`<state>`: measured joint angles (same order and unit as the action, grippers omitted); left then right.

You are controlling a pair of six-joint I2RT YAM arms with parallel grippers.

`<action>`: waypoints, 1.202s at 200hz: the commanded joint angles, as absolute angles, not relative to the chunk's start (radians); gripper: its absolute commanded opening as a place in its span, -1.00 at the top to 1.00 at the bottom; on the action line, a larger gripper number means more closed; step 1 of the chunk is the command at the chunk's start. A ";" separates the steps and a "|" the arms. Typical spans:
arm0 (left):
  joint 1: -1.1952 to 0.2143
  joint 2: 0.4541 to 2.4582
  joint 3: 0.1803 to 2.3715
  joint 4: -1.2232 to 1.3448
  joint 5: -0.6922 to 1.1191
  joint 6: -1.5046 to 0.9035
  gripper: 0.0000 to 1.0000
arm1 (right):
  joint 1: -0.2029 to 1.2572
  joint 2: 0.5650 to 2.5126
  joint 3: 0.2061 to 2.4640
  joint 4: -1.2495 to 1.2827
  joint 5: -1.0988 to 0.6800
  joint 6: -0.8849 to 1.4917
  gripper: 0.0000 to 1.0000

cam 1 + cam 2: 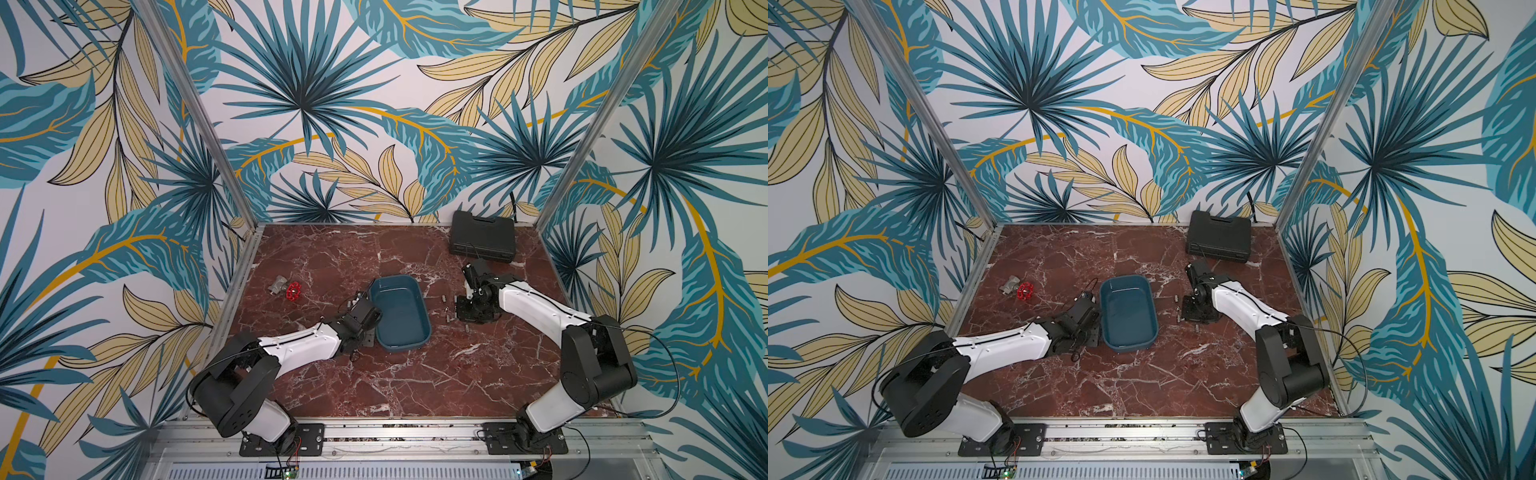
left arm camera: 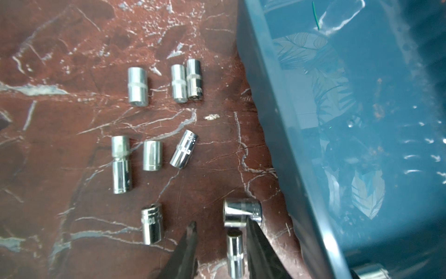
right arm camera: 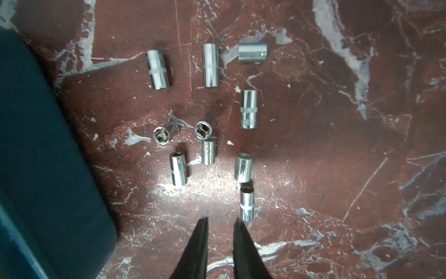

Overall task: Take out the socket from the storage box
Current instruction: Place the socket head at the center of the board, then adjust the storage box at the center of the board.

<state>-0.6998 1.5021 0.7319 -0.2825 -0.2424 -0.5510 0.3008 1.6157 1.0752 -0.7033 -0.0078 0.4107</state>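
The teal storage box (image 1: 400,312) (image 1: 1128,311) stands mid-table and looks empty in both top views. My left gripper (image 2: 220,221) hangs low over the table by the box's left wall (image 2: 284,135), open. One small chrome socket (image 2: 235,251) lies on the marble between its fingers, close to one of them, and a wider socket (image 2: 241,212) lies just past that fingertip. Several more sockets (image 2: 137,83) lie around them. On the box's other side my right gripper (image 3: 221,219) is open on nothing, with several sockets (image 3: 246,203) on the marble just ahead.
A grey valve with a red handwheel (image 1: 291,291) lies at the left. A closed black tool case (image 1: 482,235) sits at the back right. In the left wrist view, a chrome round piece (image 2: 371,271) shows at the frame edge on the box's side; I cannot tell what it is.
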 commanded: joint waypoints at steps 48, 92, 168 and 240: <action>-0.705 1.525 0.799 -0.302 -0.227 -0.525 0.26 | 0.299 1.588 1.064 -0.714 -0.020 0.402 0.57; -0.707 1.490 0.814 -0.326 -0.232 -0.528 0.26 | 0.307 1.573 1.091 -0.738 -0.027 0.384 0.57; -0.680 1.334 0.891 -0.461 -0.321 -0.508 0.17 | 0.441 1.603 1.192 -0.675 -0.069 0.388 0.52; -0.615 1.273 0.860 -0.447 -0.267 -0.511 0.16 | 0.516 1.772 1.316 -0.608 -0.077 0.408 0.47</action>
<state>-0.6243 1.2984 0.8566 -0.4442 -0.2832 -0.5209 0.4973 1.7134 1.2789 -0.6258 -0.0746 0.3992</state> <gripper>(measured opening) 0.420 0.261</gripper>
